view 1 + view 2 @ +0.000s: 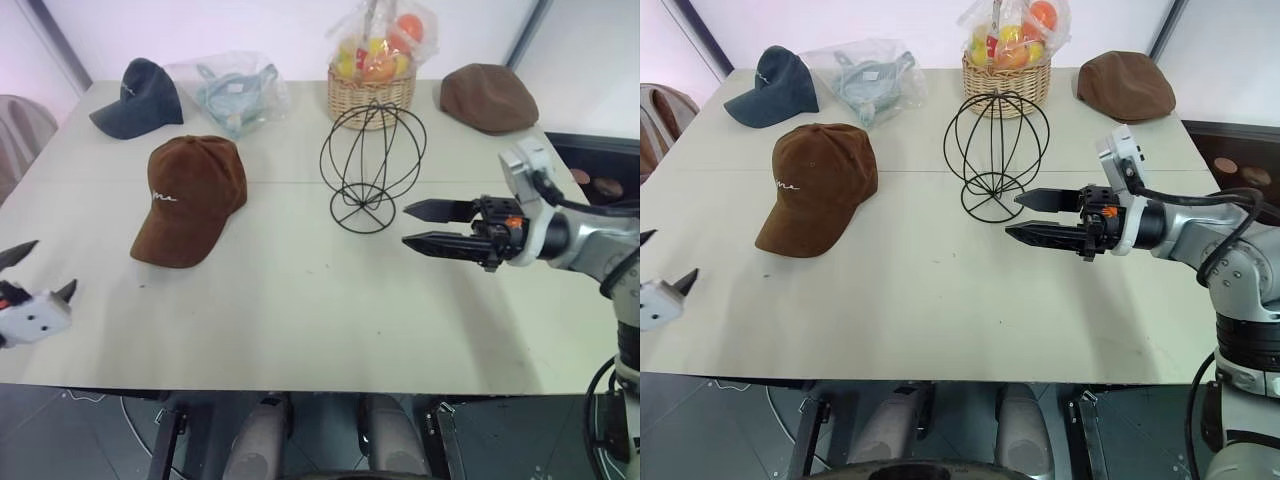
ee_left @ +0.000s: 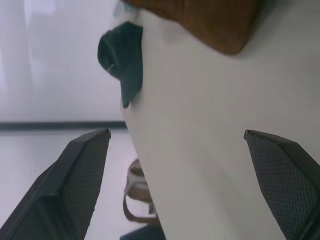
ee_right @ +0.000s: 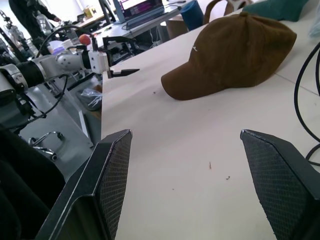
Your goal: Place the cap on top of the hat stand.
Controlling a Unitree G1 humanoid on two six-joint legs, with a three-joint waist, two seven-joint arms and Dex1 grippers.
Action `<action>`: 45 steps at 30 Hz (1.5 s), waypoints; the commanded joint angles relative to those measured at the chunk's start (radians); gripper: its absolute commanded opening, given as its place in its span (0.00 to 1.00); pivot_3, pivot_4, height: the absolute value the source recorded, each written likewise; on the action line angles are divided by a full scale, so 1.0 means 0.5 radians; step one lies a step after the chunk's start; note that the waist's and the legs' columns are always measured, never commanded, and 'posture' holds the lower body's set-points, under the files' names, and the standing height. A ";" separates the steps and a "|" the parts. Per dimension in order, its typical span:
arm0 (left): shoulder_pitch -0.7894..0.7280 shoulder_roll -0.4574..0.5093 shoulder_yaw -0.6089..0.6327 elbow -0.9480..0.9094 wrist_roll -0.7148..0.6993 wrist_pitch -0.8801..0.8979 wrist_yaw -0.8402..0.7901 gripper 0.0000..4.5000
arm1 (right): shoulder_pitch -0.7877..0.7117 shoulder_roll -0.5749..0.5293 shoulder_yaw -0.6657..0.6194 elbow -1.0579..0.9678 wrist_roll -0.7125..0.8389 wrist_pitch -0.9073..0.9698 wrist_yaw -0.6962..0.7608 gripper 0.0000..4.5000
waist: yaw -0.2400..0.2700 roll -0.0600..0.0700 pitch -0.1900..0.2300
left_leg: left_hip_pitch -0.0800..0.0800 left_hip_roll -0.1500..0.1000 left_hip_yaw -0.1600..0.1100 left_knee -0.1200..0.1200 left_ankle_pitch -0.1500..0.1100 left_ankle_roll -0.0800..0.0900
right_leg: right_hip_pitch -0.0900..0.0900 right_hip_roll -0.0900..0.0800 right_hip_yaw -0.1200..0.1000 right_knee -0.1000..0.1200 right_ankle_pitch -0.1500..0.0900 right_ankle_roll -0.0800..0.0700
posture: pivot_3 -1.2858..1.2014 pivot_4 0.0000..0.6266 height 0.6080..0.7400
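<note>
Basket (image 1: 371, 92) behind hat stand (image 1: 372, 165), grey cap (image 1: 140, 97) behind cap (image 1: 192, 197)

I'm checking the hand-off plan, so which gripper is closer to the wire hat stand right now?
Right. The right gripper hovers just beside the hat stand, fingers open and pointing toward its base. The left gripper is far off at the table's near left edge, beyond the cap.

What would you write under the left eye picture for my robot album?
Brown cap lies beside the empty wire hat stand; both open grippers, left and right, hover nearby.
</note>
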 commanded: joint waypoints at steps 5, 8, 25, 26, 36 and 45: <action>-0.460 0.156 -0.459 0.279 0.521 -0.214 0.557 1.00 | -0.141 -0.012 0.014 0.059 -0.041 -0.050 0.032 0.78 | -0.004 -0.001 0.000 | 0.001 0.001 0.002 0.002 0.000 0.000 | 0.001 0.000 0.000 0.001 0.004 0.009 | 0.52 0.24 1.00; -0.613 0.188 -0.662 0.373 0.685 -0.273 0.714 1.00 | -0.138 -0.041 0.004 0.050 -0.043 -0.036 0.036 0.78 | -0.012 -0.001 0.000 | 0.001 0.001 0.004 0.003 0.001 0.001 | 0.001 0.000 0.001 0.001 0.009 0.018 | 0.52 0.24 1.00; -1.297 0.260 -1.532 0.859 1.255 -0.389 1.372 1.00 | -0.071 -0.107 -0.069 -0.011 -0.017 0.000 -0.028 0.78 | -0.005 -0.001 -0.001 | 0.002 0.001 0.006 0.006 0.001 0.000 | 0.002 0.000 0.001 0.005 0.013 0.032 | 0.52 0.24 1.00; -1.315 0.262 -1.571 0.859 1.285 -0.390 1.410 1.00 | -0.072 -0.107 -0.071 -0.012 -0.016 0.004 -0.032 0.78 | -0.005 -0.001 -0.001 | 0.002 0.001 0.006 0.006 0.001 0.001 | 0.002 0.000 0.001 0.005 0.013 0.032 | 0.52 0.24 1.00; -1.575 0.174 -1.861 0.976 1.445 -0.323 1.677 0.58 | -0.100 -0.097 -0.054 -0.012 -0.026 0.009 -0.059 0.79 | 0.000 -0.002 -0.001 | 0.002 0.000 0.007 0.011 0.001 0.000 | 0.005 -0.001 0.001 0.005 0.014 0.035 | 0.52 0.24 1.00; -1.702 0.069 -1.973 1.079 1.422 -0.247 1.768 0.00 | -0.092 -0.116 -0.071 -0.023 -0.027 0.008 -0.066 0.79 | -0.010 -0.003 -0.002 | 0.003 0.000 0.009 0.012 0.001 0.000 | 0.005 -0.001 0.002 0.006 0.014 0.036 | 0.52 0.24 1.00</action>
